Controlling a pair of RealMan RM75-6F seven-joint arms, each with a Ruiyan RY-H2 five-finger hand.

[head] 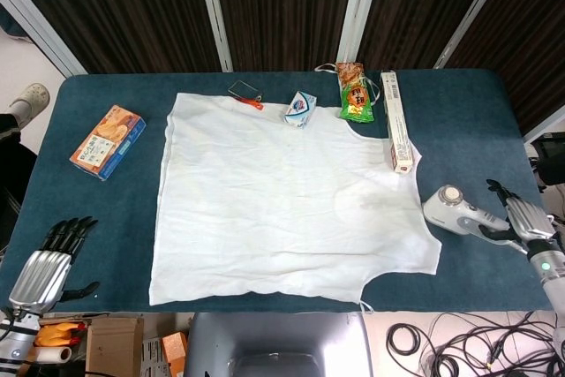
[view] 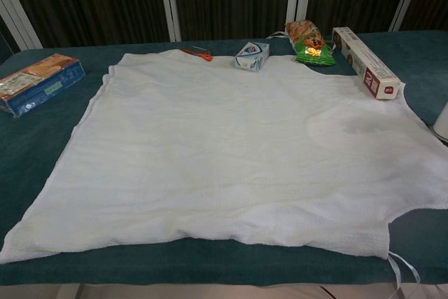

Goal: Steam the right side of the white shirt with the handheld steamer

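Note:
The white shirt (head: pixel 282 192) lies spread flat on the blue table (head: pixel 477 112); the chest view shows the shirt (view: pixel 231 152) filling the middle. The handheld steamer (head: pixel 452 207) lies on the table just right of the shirt's right edge, its handle pointing right. Only a sliver of the steamer (view: pixel 442 120) shows at the chest view's right border. My right hand (head: pixel 523 218) sits at the handle's far end with its fingers spread and not wrapped around it. My left hand (head: pixel 46 269) hovers over the front left corner, fingers straight, holding nothing.
Along the far edge lie a biscuit box (head: pixel 108 141), an orange-handled tool (head: pixel 247 94), a tissue pack (head: pixel 300 109), a snack bag (head: pixel 353 93) and a long carton (head: pixel 396 121) touching the shirt's right shoulder. Cables (head: pixel 459 342) lie on the floor at front right.

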